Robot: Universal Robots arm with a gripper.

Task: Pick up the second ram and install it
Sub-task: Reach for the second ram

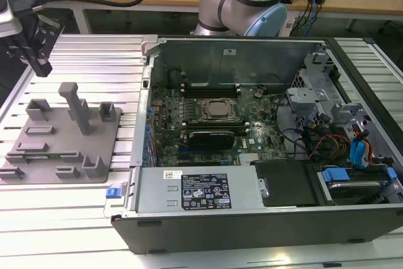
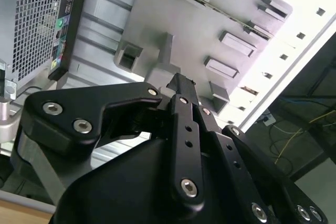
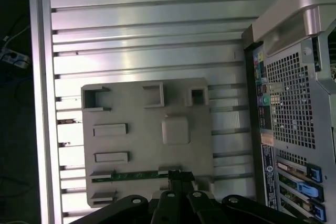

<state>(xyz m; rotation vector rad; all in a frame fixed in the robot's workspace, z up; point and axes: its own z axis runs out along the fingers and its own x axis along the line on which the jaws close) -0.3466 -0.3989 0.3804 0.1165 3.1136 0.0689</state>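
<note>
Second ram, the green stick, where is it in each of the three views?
Exterior view: the second ram lies in a long slot of the grey fixture plate, at the exterior view's left.
First wrist view: a green strip in that slot.
Second wrist view: a thin strip between two holders.
Shared landmark: the grey fixture plate, beside the computer case.

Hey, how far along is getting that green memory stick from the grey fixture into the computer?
Barely started. The thin dark-green memory stick lies in its slot on the grey plastic fixture plate, not yet picked up. The black gripper hangs apart from it, shut and empty. Grasping it and seating it on the green motherboard in the open computer case remain.
</note>
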